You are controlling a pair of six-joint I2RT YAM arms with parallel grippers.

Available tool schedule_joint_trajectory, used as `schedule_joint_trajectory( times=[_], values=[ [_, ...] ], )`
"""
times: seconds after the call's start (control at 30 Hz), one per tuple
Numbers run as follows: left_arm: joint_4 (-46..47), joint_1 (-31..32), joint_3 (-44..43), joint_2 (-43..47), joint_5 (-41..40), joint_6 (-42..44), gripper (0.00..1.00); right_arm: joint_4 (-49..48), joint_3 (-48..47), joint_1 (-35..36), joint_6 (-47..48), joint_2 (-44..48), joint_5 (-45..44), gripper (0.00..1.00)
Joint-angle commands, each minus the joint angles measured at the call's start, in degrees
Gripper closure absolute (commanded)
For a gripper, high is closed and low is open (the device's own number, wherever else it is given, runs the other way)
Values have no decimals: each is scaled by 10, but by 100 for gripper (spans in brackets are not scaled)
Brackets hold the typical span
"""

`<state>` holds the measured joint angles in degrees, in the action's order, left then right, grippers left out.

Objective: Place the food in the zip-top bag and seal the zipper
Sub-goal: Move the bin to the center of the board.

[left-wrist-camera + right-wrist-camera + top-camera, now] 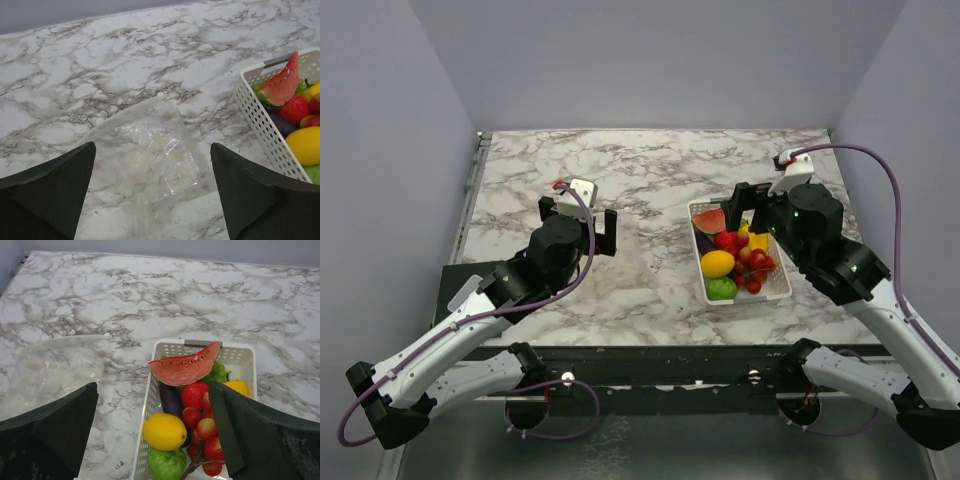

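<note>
The clear dotted zip-top bag (150, 160) lies flat on the marble, and its whitish zipper strip (125, 116) runs along the far edge. My left gripper (152, 150) is open and empty and hovers over the bag; it also shows in the top view (578, 215). The food sits in a white basket (150, 405): watermelon slice (185, 367), lemon (164, 431), lime (167, 465), red berries (205, 430), purple piece (170, 397) and grapes (216, 374). My right gripper (154, 387) is open and empty above the basket's far end. The bag (55, 372) lies to the basket's left.
The basket (775, 290) stands right of centre on the marble table (650, 170). It also shows at the right edge of the left wrist view (255, 117). Grey walls close off the back and both sides.
</note>
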<state>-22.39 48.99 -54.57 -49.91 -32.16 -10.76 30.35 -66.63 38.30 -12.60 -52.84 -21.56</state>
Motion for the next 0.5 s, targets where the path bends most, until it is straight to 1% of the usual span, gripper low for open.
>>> schedule_joint_trajectory(
  times=[0.0, 0.2, 0.47],
  values=[
    [6, 2, 7, 7, -9, 10, 1, 22, -19, 2, -11, -10, 4, 0],
    [6, 3, 7, 10, -5, 11, 1, 27, -32, 2, -9, -10, 3, 0],
    [6, 2, 7, 16, -3, 12, 1, 79, -75, 3, 10, -24, 31, 0]
  ],
)
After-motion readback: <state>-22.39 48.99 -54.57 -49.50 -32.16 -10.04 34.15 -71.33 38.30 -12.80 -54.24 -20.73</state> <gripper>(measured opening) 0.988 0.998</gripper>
